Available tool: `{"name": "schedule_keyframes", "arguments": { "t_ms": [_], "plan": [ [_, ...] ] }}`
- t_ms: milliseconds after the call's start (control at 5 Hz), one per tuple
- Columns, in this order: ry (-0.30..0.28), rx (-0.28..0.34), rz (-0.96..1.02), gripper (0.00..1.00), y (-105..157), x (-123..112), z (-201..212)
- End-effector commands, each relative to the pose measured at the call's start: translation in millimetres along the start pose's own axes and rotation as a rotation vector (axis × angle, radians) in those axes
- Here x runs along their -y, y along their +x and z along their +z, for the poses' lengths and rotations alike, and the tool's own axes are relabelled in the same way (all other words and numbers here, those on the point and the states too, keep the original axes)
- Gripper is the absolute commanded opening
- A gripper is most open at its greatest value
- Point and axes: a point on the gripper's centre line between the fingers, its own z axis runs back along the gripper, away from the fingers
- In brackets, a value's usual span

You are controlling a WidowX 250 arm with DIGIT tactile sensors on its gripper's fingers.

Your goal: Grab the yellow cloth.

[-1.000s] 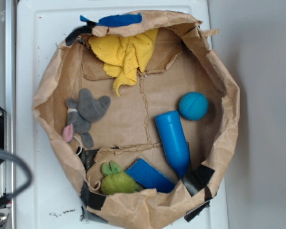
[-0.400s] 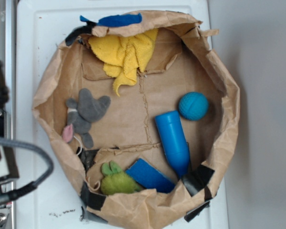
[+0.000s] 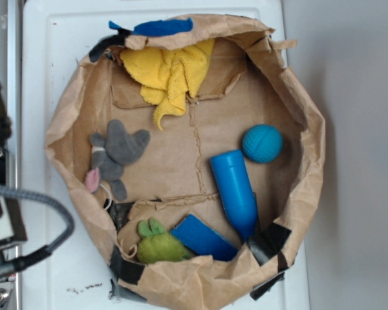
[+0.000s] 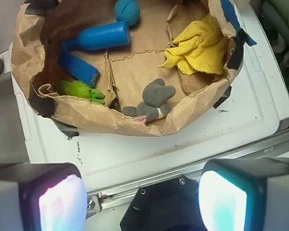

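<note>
Nothing of the task has been done yet: the yellow cloth lies untouched, crumpled in floppy folds against the inner wall of the brown paper bag nest on the white worktop, just below a blue item draped over the rim. The whole approach, descent and grasp are judged to remain.

In the wrist view the pincer is seen spread wide, with nothing between its two pads, outside the paper wall and above the worktop edge. The yellow cloth lies well apart from it, beyond the near rim and the grey plush mouse, towards the far right of the nest.
</note>
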Motion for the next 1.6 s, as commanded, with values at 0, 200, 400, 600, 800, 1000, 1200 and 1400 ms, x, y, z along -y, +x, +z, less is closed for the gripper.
{"name": "schedule_keyframes", "arguments": {
  "t_ms": [0, 200, 400, 600, 800, 1000, 1200, 1400],
  "plan": [
    [-0.005, 0.03, 0.019, 1.0, 4.4, -1.8, 8.0],
    [-0.029, 0.053, 0.058, 1.0, 23.9, 10.0, 10.2],
    [-0.032, 0.061, 0.084, 1.0, 44.7, 20.1, 9.3],
    [-0.023, 0.06, 0.083, 1.0, 66.6, 26.6, 1.3],
    [-0.032, 0.017, 0.116, 1.0, 115.6, 32.3, -12.8],
    [-0.027, -0.019, 0.161, 1.0, 156.9, 36.8, -24.2],
    [0.065, 0.026, 0.402, 1.0, 161.0, 29.9, -33.9],
    [0.174, 0.22, 0.645, 1.0, 125.8, 19.4, -16.5]
  ]
}}
